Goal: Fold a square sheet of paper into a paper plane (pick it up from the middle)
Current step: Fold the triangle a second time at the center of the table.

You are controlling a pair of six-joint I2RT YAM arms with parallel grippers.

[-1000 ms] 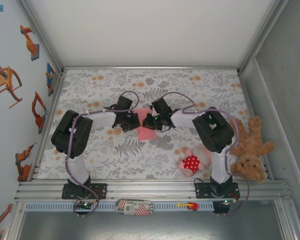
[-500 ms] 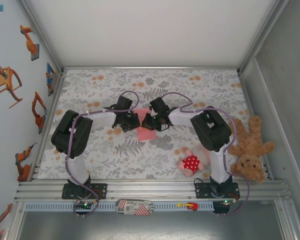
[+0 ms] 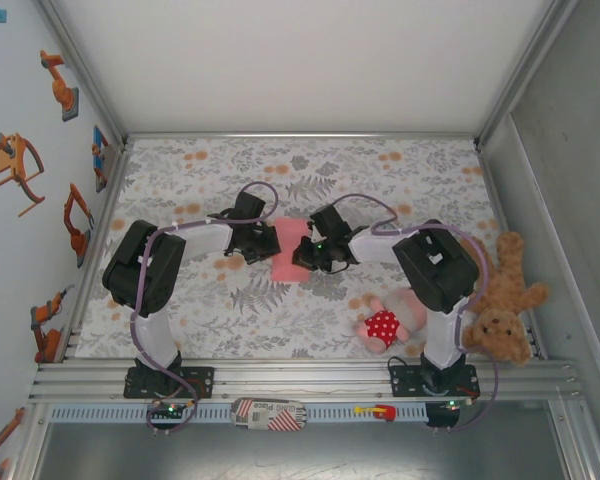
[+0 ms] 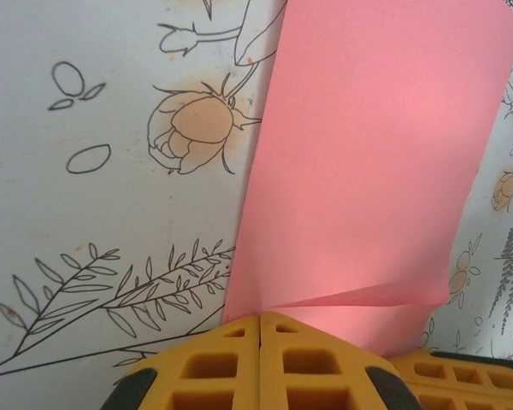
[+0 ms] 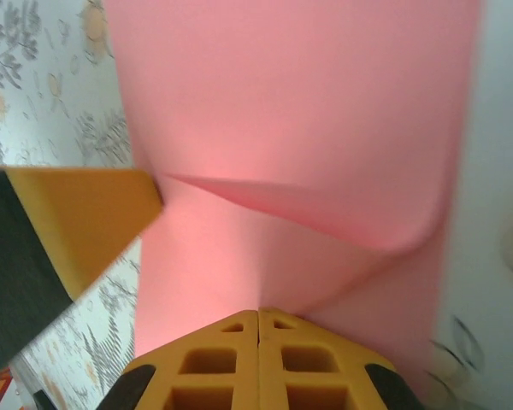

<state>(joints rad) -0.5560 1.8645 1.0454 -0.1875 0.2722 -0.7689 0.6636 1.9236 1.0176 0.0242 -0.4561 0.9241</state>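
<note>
Though paper (image 4: 376,154) between left gripper (image 4: 259,319) and right gripper (image 5: 258,314), far edge free

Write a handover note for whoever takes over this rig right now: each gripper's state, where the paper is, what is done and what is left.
Left gripper: shut, its tip at the left edge of the sheet. I cannot tell whether it pinches the paper.
Right gripper: shut, its tip at the opposite edge. Same doubt.
Square sheet of paper: on the floral table, between the two grippers, buckled with a raised crease near the tips.
Done: some early creasing at most. It has no dart shape yet.
Left: nearly all the folding.
</note>
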